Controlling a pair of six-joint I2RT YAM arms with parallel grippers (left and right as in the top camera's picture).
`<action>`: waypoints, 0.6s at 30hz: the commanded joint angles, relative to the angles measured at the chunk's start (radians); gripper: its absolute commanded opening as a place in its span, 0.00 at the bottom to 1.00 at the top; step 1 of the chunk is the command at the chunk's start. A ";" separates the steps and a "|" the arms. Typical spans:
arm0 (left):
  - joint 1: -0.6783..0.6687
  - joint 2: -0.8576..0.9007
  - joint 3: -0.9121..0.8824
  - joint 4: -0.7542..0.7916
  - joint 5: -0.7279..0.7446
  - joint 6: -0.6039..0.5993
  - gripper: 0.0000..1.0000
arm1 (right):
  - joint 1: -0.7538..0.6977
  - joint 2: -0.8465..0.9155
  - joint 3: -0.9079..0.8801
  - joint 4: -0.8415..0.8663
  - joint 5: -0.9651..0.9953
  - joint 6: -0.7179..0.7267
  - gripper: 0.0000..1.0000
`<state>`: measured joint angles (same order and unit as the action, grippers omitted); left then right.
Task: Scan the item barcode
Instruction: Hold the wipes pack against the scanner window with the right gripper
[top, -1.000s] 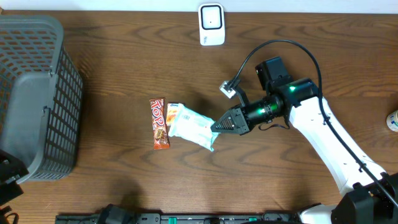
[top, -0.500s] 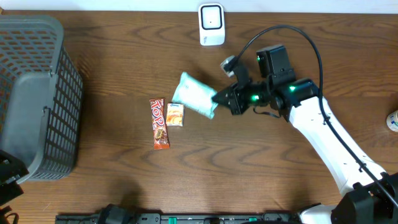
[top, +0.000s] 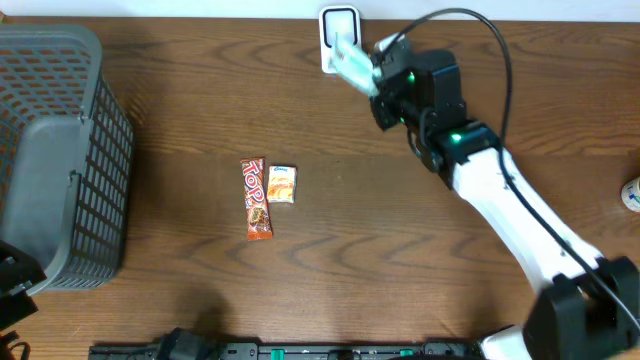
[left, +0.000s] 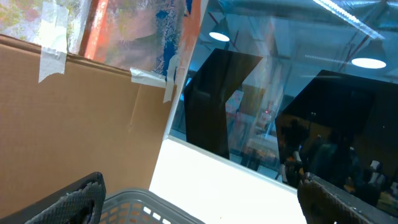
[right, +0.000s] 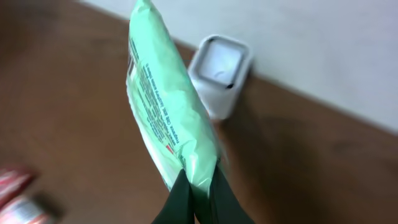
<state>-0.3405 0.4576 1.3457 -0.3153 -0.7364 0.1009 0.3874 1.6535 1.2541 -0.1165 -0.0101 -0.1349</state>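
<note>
Gripping the green pack (top: 352, 62) by one end, the right pincer (top: 375, 80) is clenched on it, holding it off the table (top: 400, 250) at 12 o'clock, overlapping the scanner (top: 340, 40). Left pincer (left: 199, 186) released, jaws wide, empty, by the basket (top: 60, 150) at 9 o'clock. Bar (top: 257, 199) and small packet (top: 282, 184) lie side by side near centre.

The pale green packet (right: 165, 112), soft with small print down one face, was held up edge-on by one end, tilted, just in front of the white barcode scanner (right: 221, 71) standing upright behind it
</note>
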 joint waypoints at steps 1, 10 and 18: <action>0.002 -0.008 -0.005 0.002 -0.009 -0.008 0.98 | 0.005 0.080 0.021 0.097 0.130 -0.069 0.01; 0.002 -0.008 -0.005 0.002 -0.009 -0.008 0.98 | 0.006 0.250 0.088 0.428 0.332 -0.242 0.01; 0.002 -0.008 -0.005 0.002 -0.009 -0.008 0.98 | 0.008 0.437 0.298 0.429 0.388 -0.421 0.01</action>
<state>-0.3405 0.4576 1.3449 -0.3149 -0.7368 0.1013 0.3878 2.0342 1.4792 0.3084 0.3218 -0.4553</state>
